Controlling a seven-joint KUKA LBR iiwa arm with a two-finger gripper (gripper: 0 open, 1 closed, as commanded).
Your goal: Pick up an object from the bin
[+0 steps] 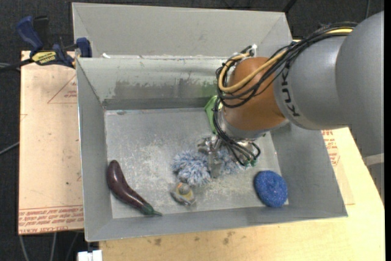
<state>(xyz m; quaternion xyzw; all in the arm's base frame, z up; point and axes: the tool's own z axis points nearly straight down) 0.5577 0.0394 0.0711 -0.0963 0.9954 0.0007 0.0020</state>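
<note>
While the orange-capped wrist hangs low over the middle of the bin (91,150), the claw (215,159) sits over the middle of a fluffy blue-and-white yarn bundle (188,167), touching or just above it. Whether the claw is released or clenched, I cannot tell. A small round shell-like thing (183,194) lies just in front of the bundle, a blue ball (270,187) to the right, and a purple toy eggplant (125,186) well apart at the left.
</note>
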